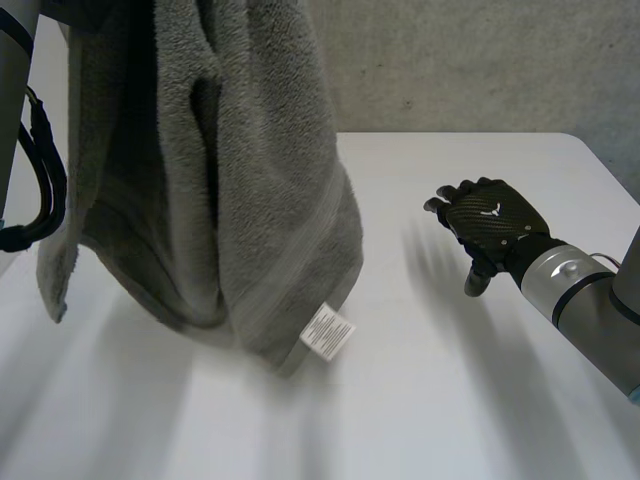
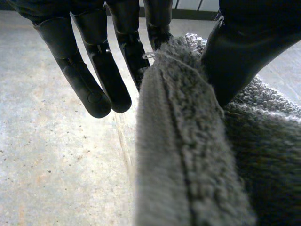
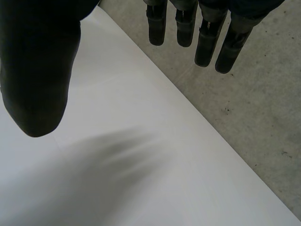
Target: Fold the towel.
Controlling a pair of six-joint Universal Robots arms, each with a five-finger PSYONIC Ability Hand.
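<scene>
Left hand [image 2: 244, 52]: grasping the towel [image 1: 220, 170], with its top edge pinched between thumb and fingers, high over the left half of the table [image 1: 480, 400].
Right hand [image 1: 490, 222]: released, fingers relaxed and holding nothing, hovering over the table's right side.
Towel: hangs bunched from your left hand's pinch. Its lowest corner, with the white label [image 1: 328, 330], hangs above the table.
Long axis: roughly vertical, from the pinch down to the label corner.
Direction: the towel lies to the left of your right hand, well apart, with bare table between them.
Nearer hand: your left holds the top edge. Your right is the free one, and the labelled corner is the part of the towel closest to it.
Next move, as judged: your right hand would need to travel leftward to a free corner, so you can spread the towel before folding.
</scene>
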